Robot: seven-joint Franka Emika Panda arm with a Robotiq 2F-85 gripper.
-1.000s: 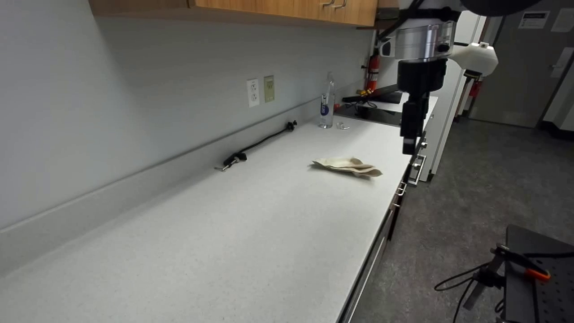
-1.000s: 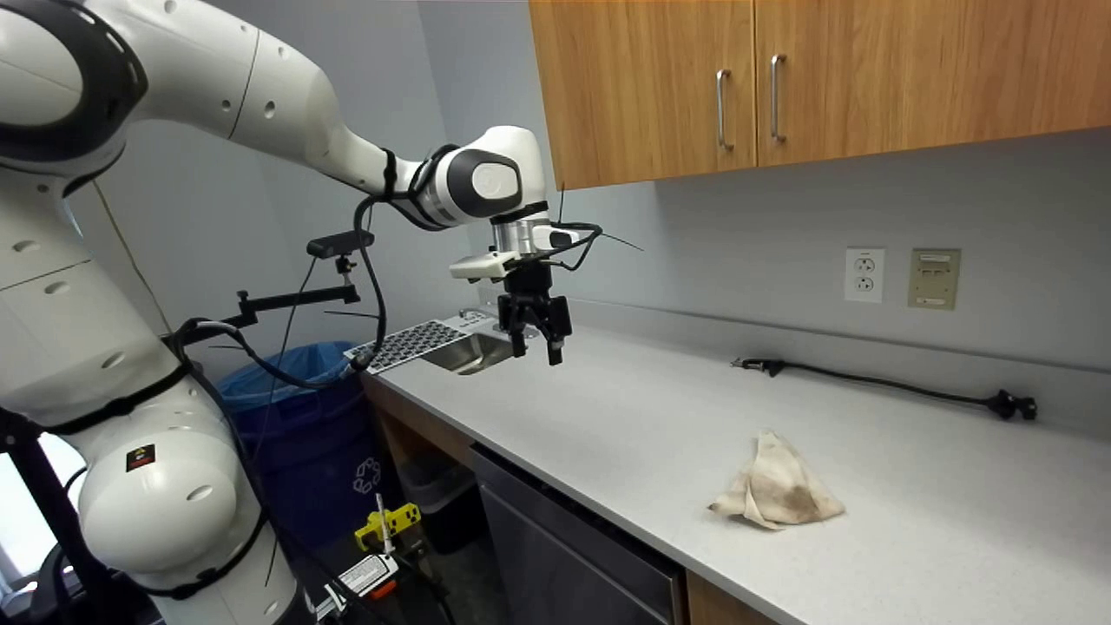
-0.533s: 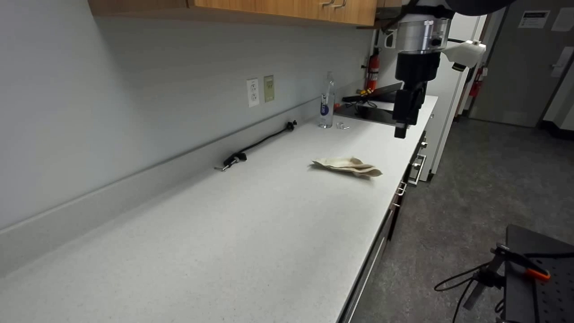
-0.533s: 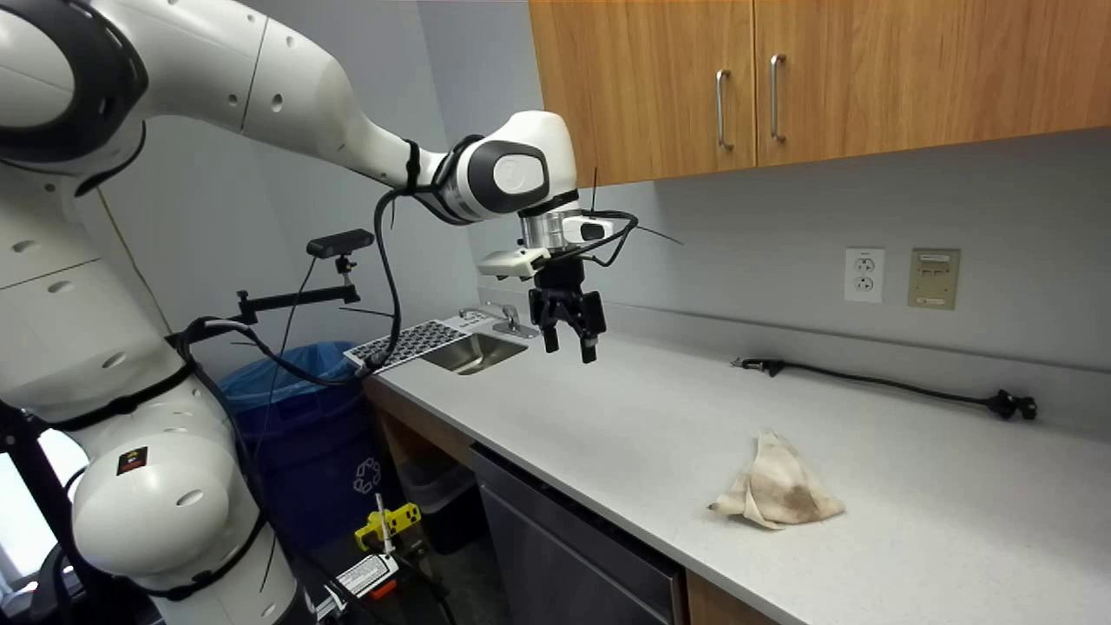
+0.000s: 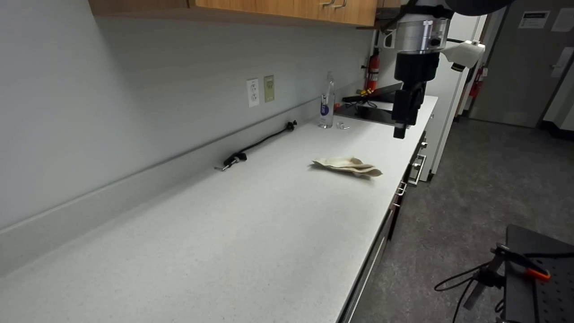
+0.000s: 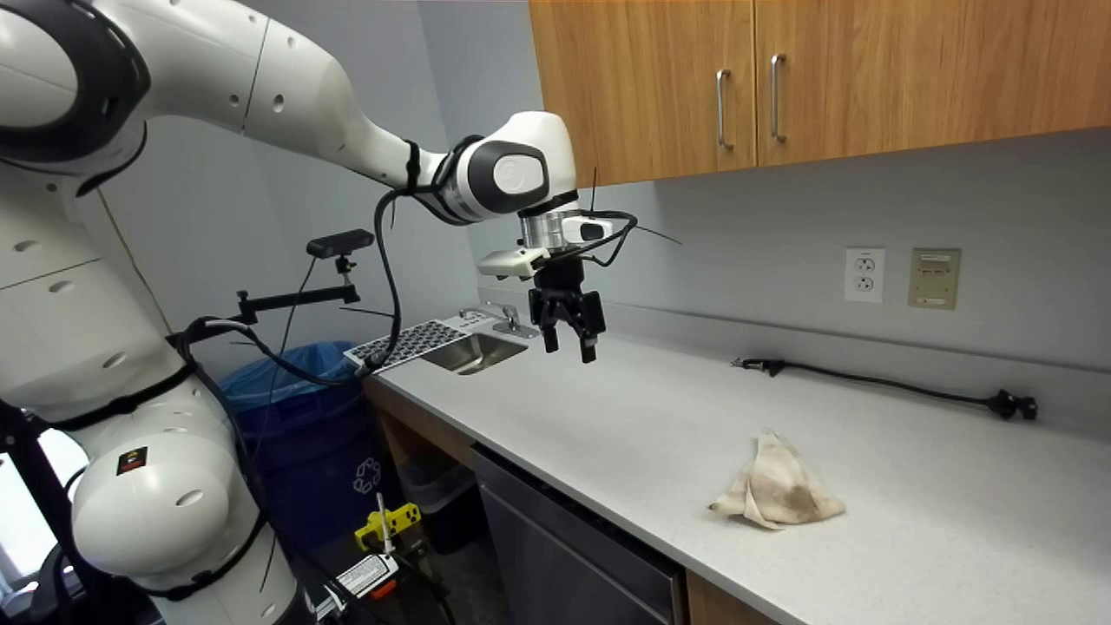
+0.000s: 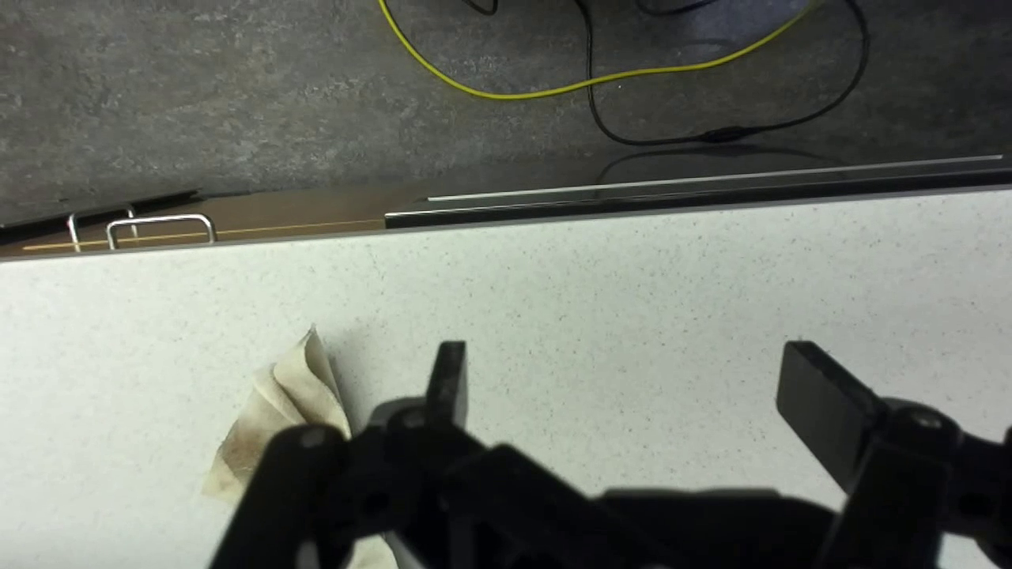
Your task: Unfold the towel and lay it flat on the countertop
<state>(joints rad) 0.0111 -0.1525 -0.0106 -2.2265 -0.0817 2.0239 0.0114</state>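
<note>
The towel (image 6: 781, 490), cream-beige with brownish stains, lies bunched and folded in a rough triangle on the pale speckled countertop (image 6: 660, 425). In an exterior view it appears as a low, wrinkled heap, the towel (image 5: 347, 165) having layered folds at the end by the counter's front. My gripper (image 6: 569, 345) hangs well above the counter, off to one side of the cloth and not touching it. In the wrist view the gripper (image 7: 621, 371) stands wide open with only bare counter seen between its fingers. There the towel (image 7: 292, 395) is at the left, partly hidden behind the left finger's linkage.
Along the backsplash lies a black flexible arm with a clamp (image 6: 885, 382). A clear bottle (image 5: 327, 107) stands near the wall. A sink (image 6: 473, 351) with a faucet is set into the counter's end. Wooden cabinets (image 6: 825, 78) overhang the wall side. The front edge drops to the floor.
Over the first half second my gripper rose a little and shifted toward the towel's side in an exterior view; since then it has hardly moved. The towel is unchanged and the jaws stayed open.
</note>
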